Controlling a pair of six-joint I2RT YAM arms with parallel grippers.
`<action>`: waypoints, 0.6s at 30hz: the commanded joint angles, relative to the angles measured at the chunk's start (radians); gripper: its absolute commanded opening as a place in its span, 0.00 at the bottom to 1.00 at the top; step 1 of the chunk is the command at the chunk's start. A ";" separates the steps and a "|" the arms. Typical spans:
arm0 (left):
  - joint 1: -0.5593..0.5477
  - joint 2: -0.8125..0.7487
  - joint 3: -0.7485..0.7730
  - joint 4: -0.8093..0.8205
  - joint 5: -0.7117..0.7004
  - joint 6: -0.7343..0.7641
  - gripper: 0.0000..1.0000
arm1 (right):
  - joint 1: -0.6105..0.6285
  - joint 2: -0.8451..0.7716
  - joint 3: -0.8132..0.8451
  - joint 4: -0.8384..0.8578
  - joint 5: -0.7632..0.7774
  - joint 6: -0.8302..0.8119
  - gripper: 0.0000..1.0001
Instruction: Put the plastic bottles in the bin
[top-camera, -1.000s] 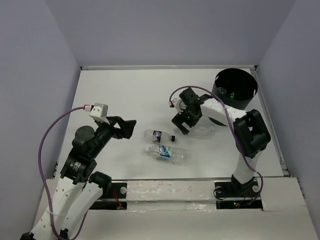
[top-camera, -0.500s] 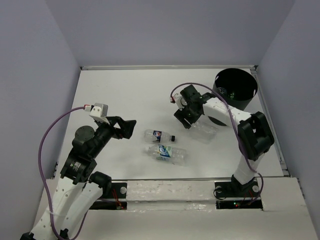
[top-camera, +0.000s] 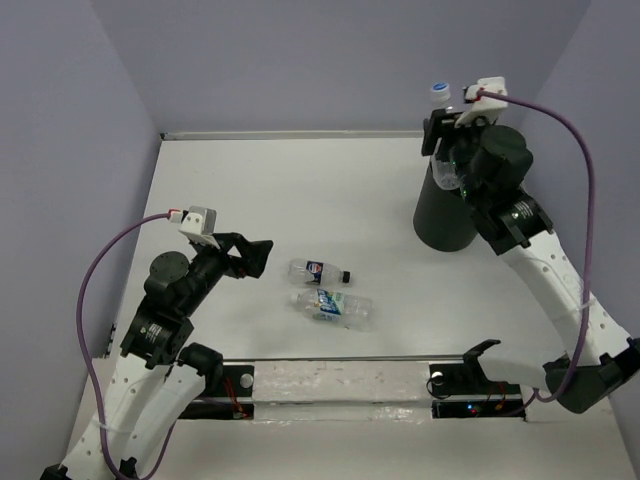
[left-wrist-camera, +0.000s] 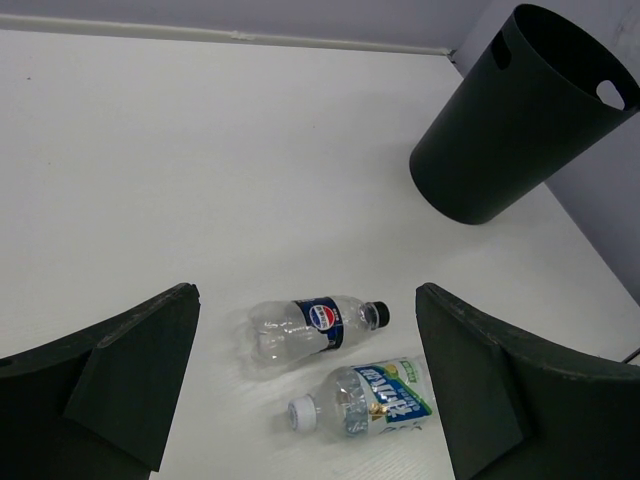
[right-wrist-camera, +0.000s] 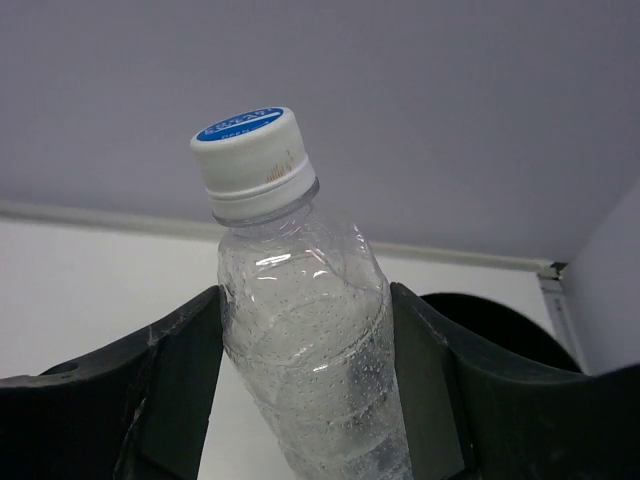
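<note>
The white bench carries everything, and the largest thing on it is the black bin, standing at its far right side; the left wrist view shows its open mouth and a handle slot in the rim. The right arm reaches up high beside the bin, hiding most of the rim from the top camera. The right gripper is closed round the body of an unlabelled clear bottle, one finger pressed to each side. That bottle is held off the bench, neck up and leaning a little, its white cap with a blue top uppermost. In the right wrist view, the dark mouth of the bin shows just behind and to the right of it, so the bottle is beside the rim and not inside. The left gripper hangs over the bench's left-middle with its fingers spread wide and nothing between them. Just beyond it, two more bottles lie on their sides, close together, well apart from the bin. One is a clear bottle with a dark blue label and black cap. The other is a clear bottle with a blue-green label and white cap, nearer the arm bases.
</note>
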 joint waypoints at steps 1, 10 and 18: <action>-0.004 -0.007 -0.007 0.027 0.018 -0.005 0.99 | -0.122 0.015 -0.040 0.303 0.163 0.071 0.35; -0.002 -0.020 -0.009 0.030 0.025 -0.005 0.99 | -0.276 0.070 -0.222 0.509 0.095 0.226 0.36; -0.007 -0.025 -0.007 0.027 0.020 -0.006 0.99 | -0.276 -0.022 -0.287 0.460 0.201 0.246 0.98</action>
